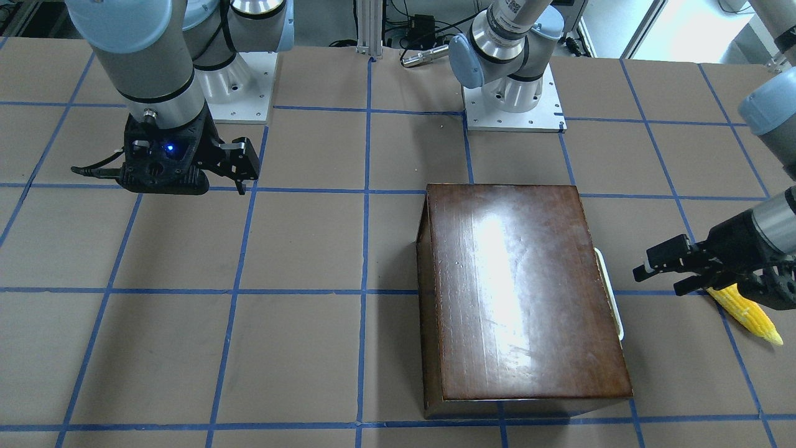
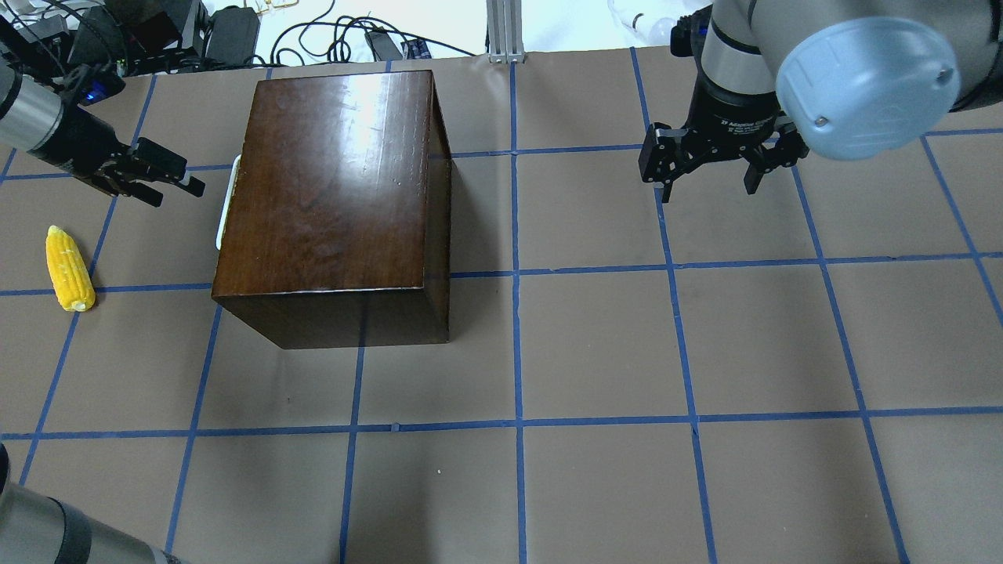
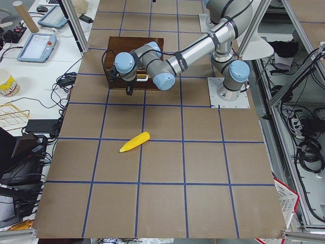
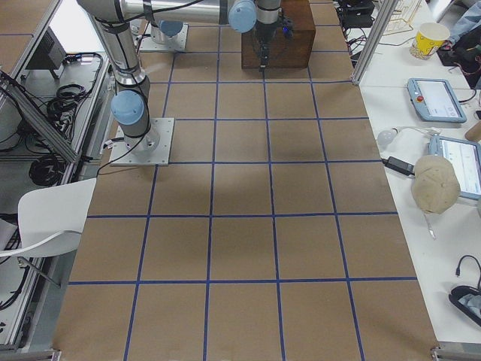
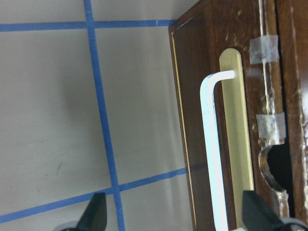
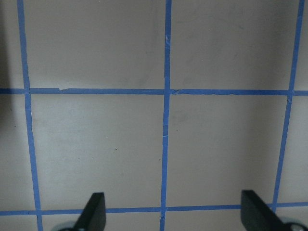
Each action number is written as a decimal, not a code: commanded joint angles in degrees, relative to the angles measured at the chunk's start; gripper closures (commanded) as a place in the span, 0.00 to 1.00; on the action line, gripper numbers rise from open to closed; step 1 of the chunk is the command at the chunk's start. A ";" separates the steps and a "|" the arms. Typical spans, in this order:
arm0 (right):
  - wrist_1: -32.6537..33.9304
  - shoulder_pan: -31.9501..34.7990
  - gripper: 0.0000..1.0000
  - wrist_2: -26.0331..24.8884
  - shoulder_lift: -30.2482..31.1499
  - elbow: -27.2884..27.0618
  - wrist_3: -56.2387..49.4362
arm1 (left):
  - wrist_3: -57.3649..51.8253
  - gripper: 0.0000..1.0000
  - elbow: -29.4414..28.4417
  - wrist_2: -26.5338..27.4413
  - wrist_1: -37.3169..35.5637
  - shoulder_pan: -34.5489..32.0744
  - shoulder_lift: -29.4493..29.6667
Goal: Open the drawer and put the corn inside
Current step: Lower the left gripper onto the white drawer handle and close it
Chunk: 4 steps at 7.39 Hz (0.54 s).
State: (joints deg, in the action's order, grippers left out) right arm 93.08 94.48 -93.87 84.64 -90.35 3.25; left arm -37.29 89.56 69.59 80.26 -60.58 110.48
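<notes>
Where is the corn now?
In the overhead view the corn lies on the table at the far left, apart from the wooden box, off its handle side, nearer the robot than the open left gripper.

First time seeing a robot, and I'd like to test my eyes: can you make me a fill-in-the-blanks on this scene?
The drawer is fully ____. The corn lies on the table, nearest the robot's ____ arm. The left gripper, facing the drawer's handle, has its jaws ____. The right gripper holds ____.
Missing: closed; left; open; nothing.
</notes>
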 commanded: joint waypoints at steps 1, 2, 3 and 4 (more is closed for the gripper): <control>0.08 0.00 0.00 0.00 0.00 0.00 0.00 | -1.11 0.00 0.53 -0.50 -0.28 -0.07 1.84; 0.08 0.00 0.00 0.00 0.00 0.00 0.00 | -1.30 0.00 0.53 -2.51 -0.28 -0.07 2.45; 0.08 0.00 0.00 0.00 0.00 0.00 0.00 | -0.78 0.00 0.53 -4.01 -0.28 -0.33 3.07; -0.01 0.00 0.00 0.00 0.00 0.00 0.00 | -0.25 0.00 0.62 -5.59 -0.20 -0.42 3.25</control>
State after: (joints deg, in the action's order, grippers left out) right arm 93.14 94.48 -93.87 84.64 -90.35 3.25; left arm -38.04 90.11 65.90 80.00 -60.84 113.29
